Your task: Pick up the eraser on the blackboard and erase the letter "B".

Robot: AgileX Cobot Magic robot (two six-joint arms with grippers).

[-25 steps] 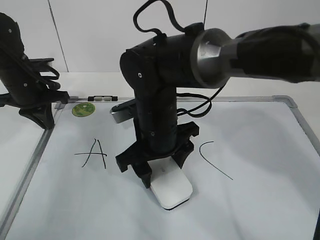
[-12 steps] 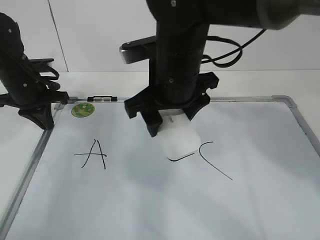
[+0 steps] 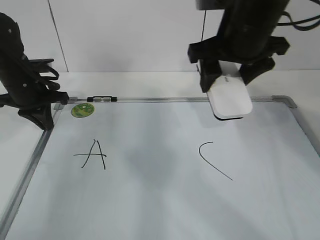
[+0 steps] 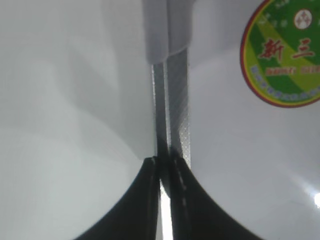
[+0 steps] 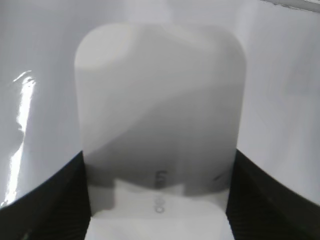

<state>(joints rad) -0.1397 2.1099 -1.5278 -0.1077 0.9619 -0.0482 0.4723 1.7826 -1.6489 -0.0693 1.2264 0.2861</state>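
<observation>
Basically done: no B between A [image 3: 92,154] and C [image 3: 214,159] on blackboard [image 3: 165,200], right gripper [image 3: 231,75] clamped on lifted eraser [image 3: 229,99], left gripper [image 4: 161,165] pressing on frame [image 4: 172,100].

glossy white eraser [image 3: 229,100], metal-framed blackboard [image 3: 160,200]

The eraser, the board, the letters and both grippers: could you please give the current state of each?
eraser: held off the board, tilted.
right gripper: shut on the eraser.
left gripper: shut, pressing on the board's frame edge.
blackboard: lying flat.
letter "B": not visible between A and C.
green sticker: stuck near the corner.
</observation>
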